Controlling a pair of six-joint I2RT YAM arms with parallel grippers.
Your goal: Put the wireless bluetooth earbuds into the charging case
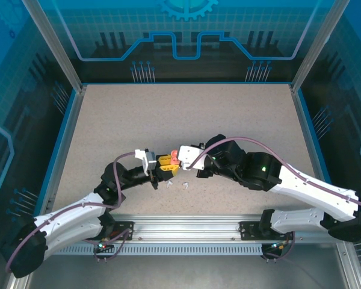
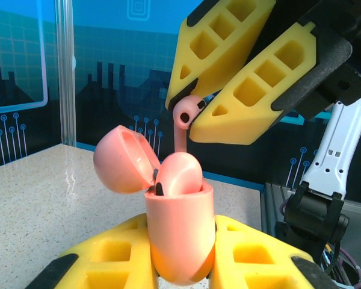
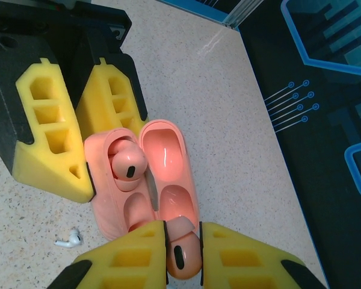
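1. Of the wireless bluetooth earbuds, a salmon-red earbud [image 2: 185, 115] is seen with a rounded head, a dark oval port and a thin stem pointing downward. It is clamped between the yellow foam fingers of the right gripper [image 2: 189, 120], directly above the charging case [image 2: 179, 241].
2. The charging case is a small, rounded, glossy salmon shell. It is gripped upright by the left gripper [image 2: 180, 268], and its hinged lid [image 2: 123, 159] is swung open to one side.
3. In the left wrist view the held earbud's stem is seen from the side, hanging over the case mouth. Whether it touches anything there cannot be told.
4. In the right wrist view the case is seen from above, so that both wells are shown.
5. In the top external view both grippers are seen meeting near the middle of the table [image 1: 168, 114]. Two white earbuds [image 1: 170, 186] lie on the surface just in front of them, apart from the case.
6. A second salmon-red earbud [image 2: 180, 174] is seated in one well of the case. The well [image 3: 135, 211] beside it is unfilled.
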